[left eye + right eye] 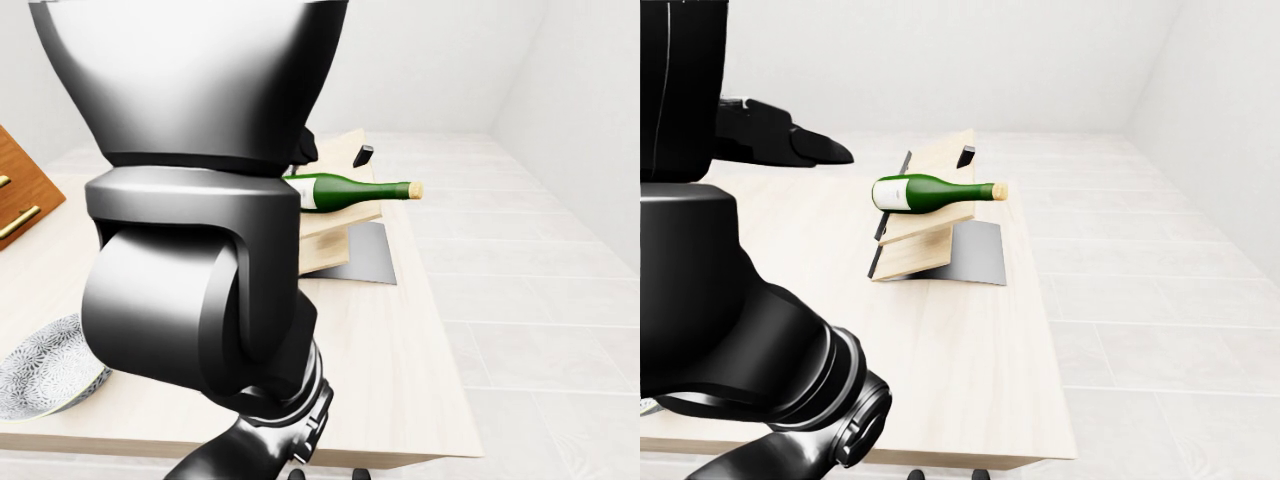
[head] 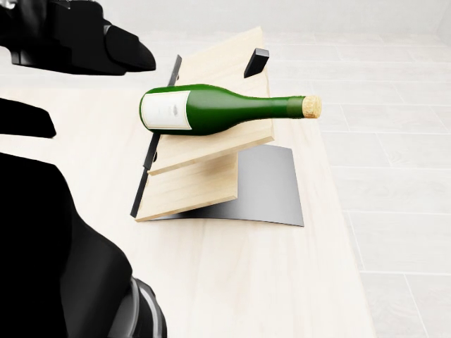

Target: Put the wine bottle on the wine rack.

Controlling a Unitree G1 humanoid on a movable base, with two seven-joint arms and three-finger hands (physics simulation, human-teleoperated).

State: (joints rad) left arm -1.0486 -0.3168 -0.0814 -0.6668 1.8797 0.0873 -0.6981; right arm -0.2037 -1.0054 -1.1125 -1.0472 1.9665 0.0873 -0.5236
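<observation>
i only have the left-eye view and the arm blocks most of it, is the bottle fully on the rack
Observer: Yes. In the head view the wine bottle lies on its side across the wine rack, label showing.
Operator: anything gripping it
Observer: No. The right-eye view shows the hand left of the bottle, clear of it.
Operator: which way is the cork
Observer: The cork points to the right of the head view, overhanging the rack's edge.
</observation>
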